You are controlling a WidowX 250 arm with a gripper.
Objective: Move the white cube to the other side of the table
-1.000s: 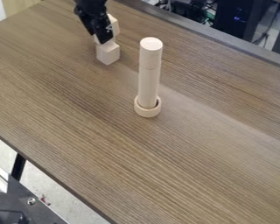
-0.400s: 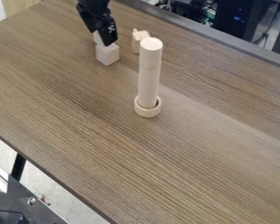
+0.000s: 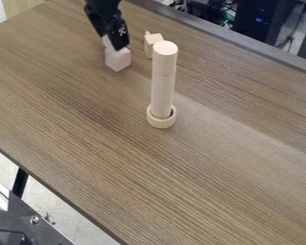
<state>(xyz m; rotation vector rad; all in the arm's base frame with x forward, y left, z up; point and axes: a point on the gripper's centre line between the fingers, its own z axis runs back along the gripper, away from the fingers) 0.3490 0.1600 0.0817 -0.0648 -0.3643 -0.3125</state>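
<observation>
White cube (image 3: 118, 61) partly hidden behind the tool (image 3: 120, 47)

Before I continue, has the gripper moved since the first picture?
Yes, slightly: the gripper is a little farther right in the view, closer to the tall cylinder, which stands in the same place.

A brown, wood-grained counter (image 3: 181, 182) is spreading beneath the black fingers (image 3: 120, 48); speckled grey flooring (image 3: 56, 210) is showing lower down, black boxy equipment (image 3: 255, 26) standing right of them in view.
</observation>
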